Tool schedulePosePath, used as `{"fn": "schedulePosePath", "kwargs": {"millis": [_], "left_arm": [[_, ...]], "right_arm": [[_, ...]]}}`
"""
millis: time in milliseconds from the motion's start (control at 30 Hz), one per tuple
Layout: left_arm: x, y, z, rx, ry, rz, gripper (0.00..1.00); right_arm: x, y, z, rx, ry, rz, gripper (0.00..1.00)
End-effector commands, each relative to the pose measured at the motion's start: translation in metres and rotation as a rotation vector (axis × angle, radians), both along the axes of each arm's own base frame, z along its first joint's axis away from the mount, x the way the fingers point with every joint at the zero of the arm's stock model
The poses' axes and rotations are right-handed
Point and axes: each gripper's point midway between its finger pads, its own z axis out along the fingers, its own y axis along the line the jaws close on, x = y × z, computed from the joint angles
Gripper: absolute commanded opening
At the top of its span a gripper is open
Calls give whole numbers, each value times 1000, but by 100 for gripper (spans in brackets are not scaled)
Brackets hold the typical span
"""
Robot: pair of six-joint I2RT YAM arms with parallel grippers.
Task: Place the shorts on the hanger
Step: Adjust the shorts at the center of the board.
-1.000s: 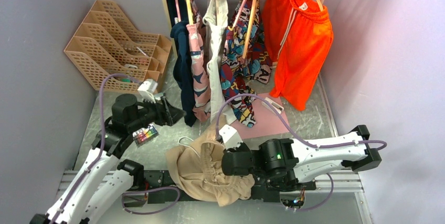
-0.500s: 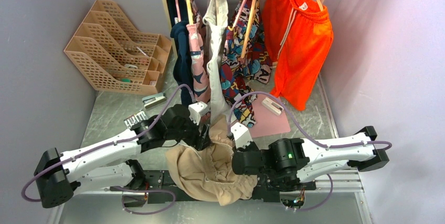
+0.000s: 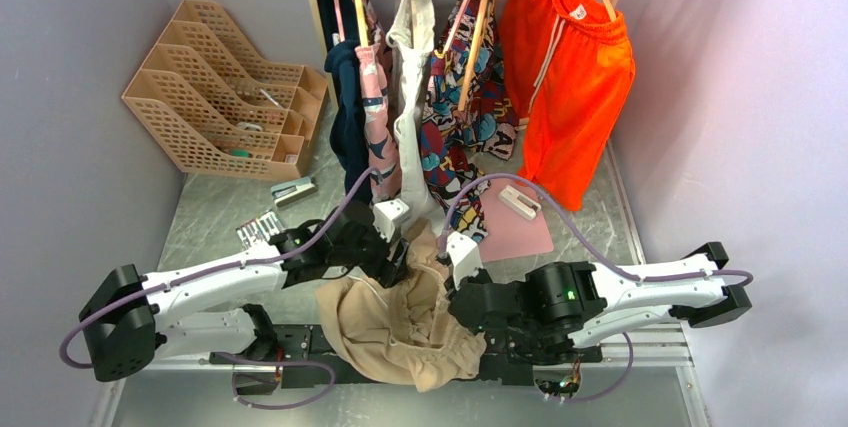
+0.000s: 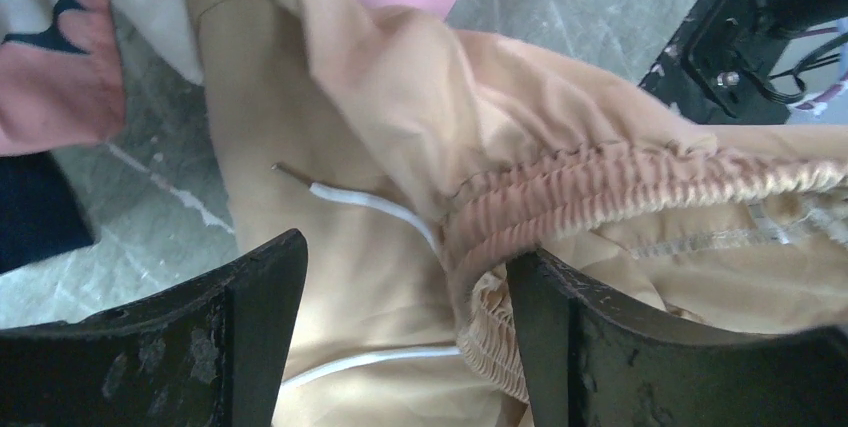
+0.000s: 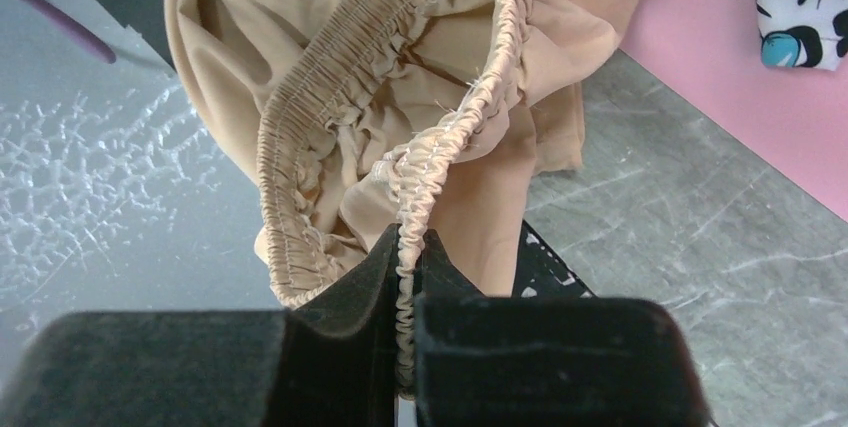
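Beige shorts [image 3: 395, 332]: seen from above, bunched on the grey worktop [image 3: 220, 222] at its near edge, between both arms.
Left claw [image 4: 405, 272]: in its wrist view, spread wide and released, straddling the gathered waistband [image 4: 600, 172] beside the white drawstring [image 4: 365, 202]; nothing gripped.
Right claw [image 5: 405, 252]: in its wrist view, clenched tight on the waistband's stitched elastic edge.

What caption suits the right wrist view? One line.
Right hand shut on the elastic waistband of the beige shorts, above the marbled table.
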Motion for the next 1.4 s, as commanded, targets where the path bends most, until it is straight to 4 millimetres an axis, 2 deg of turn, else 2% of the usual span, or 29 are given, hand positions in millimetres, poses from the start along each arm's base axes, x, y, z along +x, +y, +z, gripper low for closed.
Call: {"fn": "schedulePosePath", "kwargs": {"millis": [0,133,200,333,400,433,533,600,700,733,833,900,967,1033,1100,1167,1233,1300,1367], "left_arm": [[-9,-23,24,-143,-50,-117,77],[-25,-29,29,-214,-34,-204,75],[-31,-29,28,-232,-20,-228,70],[-27,-25,17,-199,-10,-191,37],[-20,-21,14,-162,-15,-148,14],[-14,-17,13,-134,-23,-104,8],[13,10,23,-53,-75,107,7],[28,34,52,-47,-119,267,7],[39,72,117,-80,-195,456,7],[40,85,139,-97,-218,507,7],[40,128,204,-138,-283,663,7],[40,148,233,-158,-322,731,7],[37,160,246,-167,-323,768,7],[34,166,240,-155,-294,795,7],[30,165,218,-141,-244,807,7],[25,162,192,-135,-185,817,7],[22,156,166,-138,-129,828,7],[21,150,144,-143,-83,840,7],[23,143,127,-139,-50,853,7]], "right_arm": [[-8,12,9,60,-8,54,0],[-8,14,7,47,-18,61,0],[-8,17,7,52,-21,65,0],[-8,20,8,56,-23,71,0],[-9,22,8,55,-26,77,0],[-8,23,9,57,-29,78,0],[-4,32,18,71,-60,71,0],[4,41,28,84,-99,49,0],[26,59,49,108,-170,-7,0],[37,66,59,126,-190,-30,0],[90,84,93,204,-242,-132,0],[118,96,113,271,-270,-180,0],[136,103,119,303,-278,-221,0],[145,107,106,294,-261,-258,1],[146,106,80,267,-219,-285,13],[139,100,48,242,-155,-308,31],[130,91,28,245,-96,-322,47],[118,81,17,259,-38,-327,56],[109,69,4,247,11,-346,60]]}}
